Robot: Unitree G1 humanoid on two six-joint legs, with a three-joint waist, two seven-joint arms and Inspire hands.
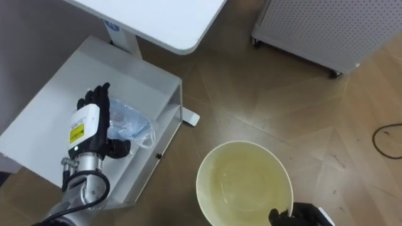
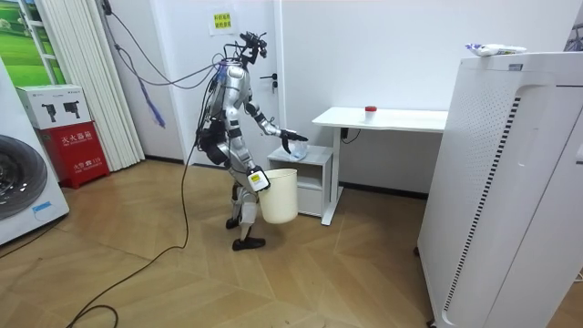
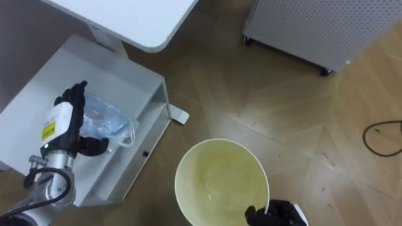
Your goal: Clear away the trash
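Your left hand was held above the white cabinet, fingers near straight, thumb against the crumpled plastic bag on top. Your right hand gripped the bucket rim, right of the cabinet. The desk overhung the cabinet's far edge.

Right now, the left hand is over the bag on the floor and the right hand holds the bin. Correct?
No. The bag lies on the white cabinet, not the floor; the left eye view shows it. The left hand is over it and the right hand holds the bin.
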